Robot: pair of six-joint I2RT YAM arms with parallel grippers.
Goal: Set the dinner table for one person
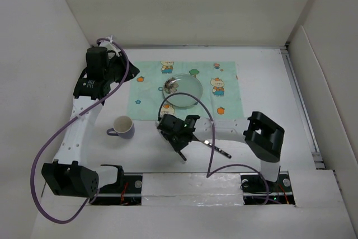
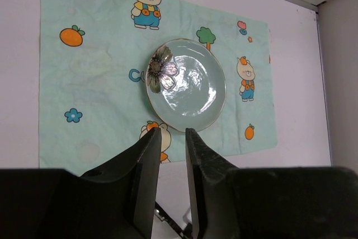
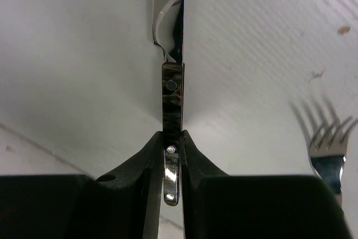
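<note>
Centre frame: a mirror-polished metal knife (image 3: 172,99), its handle riveted, against the matt black plastic fingers (image 3: 146,194) of the right tool (image 3: 172,138). Lower right: a shiny metal fork (image 3: 329,158). The pale plate (image 2: 193,90) is glossy and glazed, the printed placemat (image 2: 95,82) matt and crinkled, the tabletop (image 1: 263,82) matt white.

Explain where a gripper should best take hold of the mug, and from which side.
Probably the rim wall of the mug, from straight above with one finger inside: it stands upright, mouth open. Choose the wall opposite the handle, which sticks out to the left.
</note>
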